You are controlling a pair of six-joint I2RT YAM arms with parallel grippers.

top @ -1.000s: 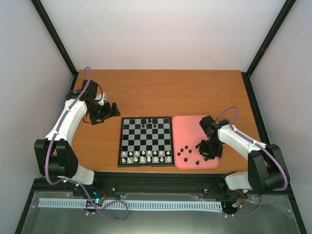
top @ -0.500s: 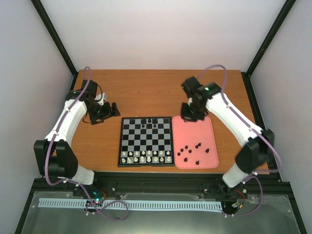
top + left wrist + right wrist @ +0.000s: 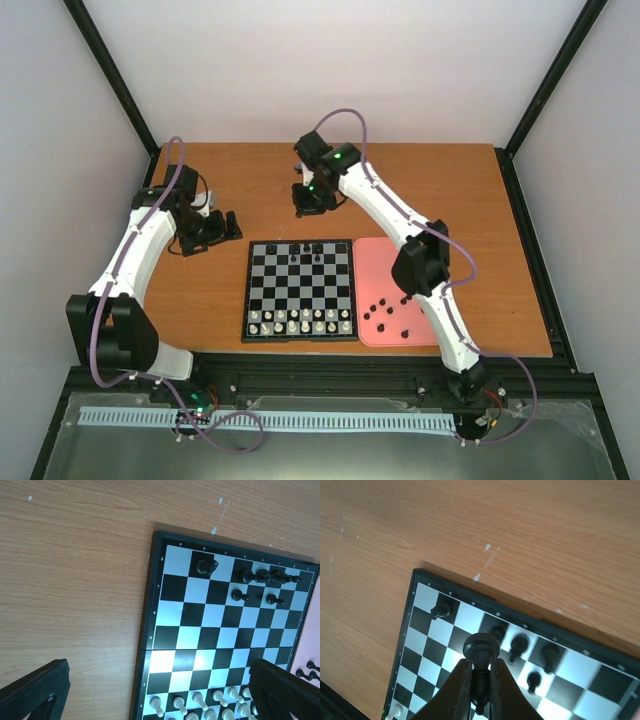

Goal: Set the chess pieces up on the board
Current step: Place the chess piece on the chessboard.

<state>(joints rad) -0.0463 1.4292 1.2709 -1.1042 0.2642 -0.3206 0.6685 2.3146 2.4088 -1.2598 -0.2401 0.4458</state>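
Note:
The board [image 3: 300,300] lies mid-table with white pieces [image 3: 300,322] along its near rows and a few black chess pieces [image 3: 297,250] at its far edge. Several more black pieces [image 3: 388,310] lie on the pink tray. My right gripper [image 3: 309,199] hovers above the table just beyond the board's far edge. In the right wrist view it [image 3: 480,666] is shut on a black piece [image 3: 481,650], held over the board [image 3: 445,650]. My left gripper [image 3: 226,228] is open and empty, left of the board. The left wrist view shows its fingers [image 3: 35,692] wide apart.
The pink tray [image 3: 420,255] sits right of the board, touching it. The right arm stretches across the tray and the bare wood behind the board. Bare wood lies behind and left of the board. A black frame borders the table.
The right arm rose from the tray and swung left to beyond the board's far edge, carrying a black piece. The left arm has not moved.

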